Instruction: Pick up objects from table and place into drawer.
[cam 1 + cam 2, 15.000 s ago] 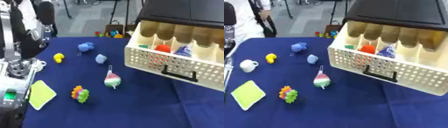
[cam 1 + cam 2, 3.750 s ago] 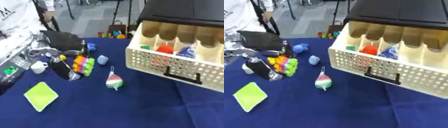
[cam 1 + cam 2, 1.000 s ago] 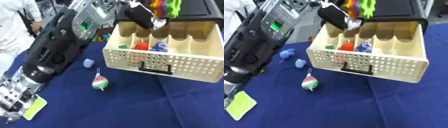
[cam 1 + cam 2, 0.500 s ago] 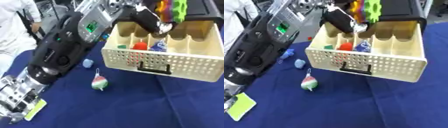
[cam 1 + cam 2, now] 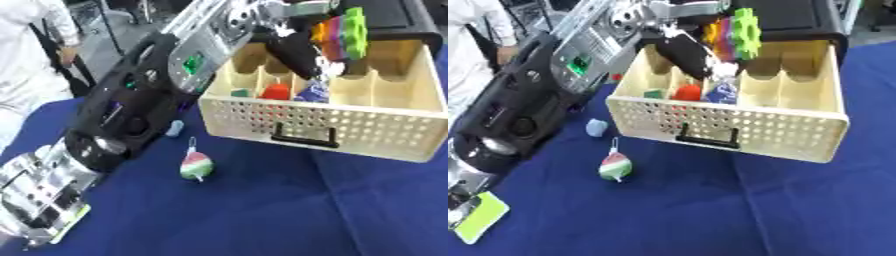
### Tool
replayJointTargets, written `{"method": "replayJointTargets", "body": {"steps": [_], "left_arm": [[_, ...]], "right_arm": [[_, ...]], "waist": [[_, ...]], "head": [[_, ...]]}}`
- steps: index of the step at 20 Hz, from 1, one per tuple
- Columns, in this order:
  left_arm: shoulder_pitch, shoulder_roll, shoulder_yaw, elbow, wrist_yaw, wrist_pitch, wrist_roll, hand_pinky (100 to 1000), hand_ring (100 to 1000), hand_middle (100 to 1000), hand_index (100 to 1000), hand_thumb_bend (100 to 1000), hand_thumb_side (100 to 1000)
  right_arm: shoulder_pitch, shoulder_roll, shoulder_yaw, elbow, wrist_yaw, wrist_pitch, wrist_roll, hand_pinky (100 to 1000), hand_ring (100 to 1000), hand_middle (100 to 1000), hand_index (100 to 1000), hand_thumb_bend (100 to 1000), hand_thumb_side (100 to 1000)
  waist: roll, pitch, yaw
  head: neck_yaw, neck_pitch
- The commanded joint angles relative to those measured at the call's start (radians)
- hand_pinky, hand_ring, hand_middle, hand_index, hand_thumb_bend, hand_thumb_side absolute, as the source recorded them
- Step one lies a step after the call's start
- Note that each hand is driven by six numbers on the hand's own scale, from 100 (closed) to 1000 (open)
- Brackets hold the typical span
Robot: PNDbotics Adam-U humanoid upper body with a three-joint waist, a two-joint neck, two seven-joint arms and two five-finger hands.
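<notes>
Reaching up from the lower left, the robot's left arm stretches over the blue-clothed counter (image 5: 262, 215) and its left robot hand (image 5: 297, 50) has its black fingers curled round a stack of rainbow-coloured plastic gear toys (image 5: 341, 34), the green gear outermost on the right. The toy hangs above the open cream perforated plastic drawer (image 5: 737, 127), over its middle compartments near the back wall, and does not rest on anything inside. The drawer juts out of a black cabinet (image 5: 794, 17) and has a black handle (image 5: 708, 138) on its perforated front. In the compartments toward its left lie a small green piece (image 5: 653, 93), a red rounded object (image 5: 686, 92) and a blue object (image 5: 723, 93) side by side; the compartments on the right show only bare cream walls. On the counter, in front of the drawer and to its left, sits a red, white and green striped spinning-top toy (image 5: 196, 166) with a thin stem pointing up. A small pale blue object (image 5: 596, 127) lies beyond it, near the drawer's left corner. A lime-green flat square (image 5: 479, 216) lies at the lower left edge. The right robot hand shows in neither view
</notes>
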Motion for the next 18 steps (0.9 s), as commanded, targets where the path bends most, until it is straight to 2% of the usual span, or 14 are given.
{"method": "replayJointTargets", "body": {"steps": [1,6,11,18], "left_arm": [[-0.014,0.004,0.01,0.029,-0.017,-0.006,0.011,324,533,447,599,100,491],[-0.013,-0.011,0.02,0.079,-0.03,-0.019,0.036,345,550,465,617,100,514],[-0.014,-0.024,0.027,0.103,-0.03,-0.036,0.047,390,600,534,705,100,592],[-0.015,-0.029,0.038,0.115,-0.024,-0.05,0.07,411,622,559,736,100,625]], "right_arm": [[-0.019,-0.009,-0.004,-0.007,-0.006,-0.008,-0.011,644,613,679,711,100,819],[-0.022,-0.006,-0.004,-0.007,-0.005,-0.007,-0.012,643,612,678,709,100,820],[-0.024,-0.005,-0.004,-0.007,-0.004,-0.007,-0.013,642,610,677,706,100,821],[-0.025,0.004,-0.004,-0.007,0.001,0.003,-0.014,645,608,680,705,100,821]], "waist": [[-0.007,-0.012,-0.004],[-0.004,-0.006,-0.009],[0.0,-0.001,-0.015],[0.006,-0.001,-0.016]], "head": [[0.005,-0.015],[0.007,-0.021],[0.01,-0.026],[0.009,-0.028]]}}
